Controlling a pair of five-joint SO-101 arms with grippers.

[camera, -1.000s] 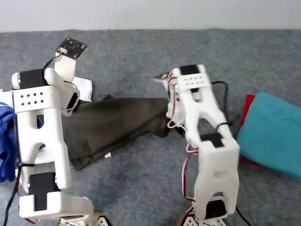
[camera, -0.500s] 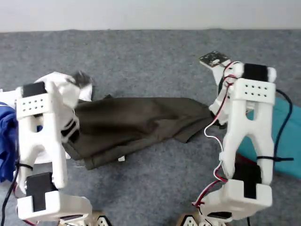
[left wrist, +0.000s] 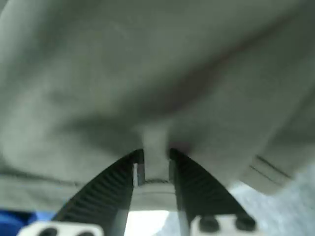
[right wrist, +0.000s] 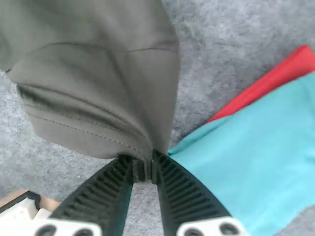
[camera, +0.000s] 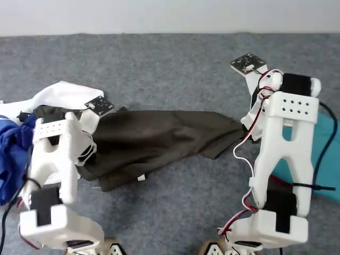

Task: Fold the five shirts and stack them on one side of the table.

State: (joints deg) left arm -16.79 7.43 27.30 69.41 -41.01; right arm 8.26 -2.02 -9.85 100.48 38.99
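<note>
From above, we see the olive shirt [camera: 159,133] stretched across the table's [camera: 159,58] middle between both arms. A teal shirt [camera: 329,159] lies at the right edge and a blue shirt [camera: 13,154] at the left. The white tag [camera: 141,178] on the olive shirt shows no writing we can read.

Left wrist view: the left gripper [left wrist: 152,157] is clamped on a pinch of olive cloth.

Right wrist view: the right gripper [right wrist: 142,169] pinches its hem.

We judge this to be the spreading step. Next, the shirt needs laying flat.

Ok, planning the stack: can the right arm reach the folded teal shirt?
Probably not: the right gripper is shut on the dark olive shirt, though the folded teal shirt lies uncovered nearby.
</note>
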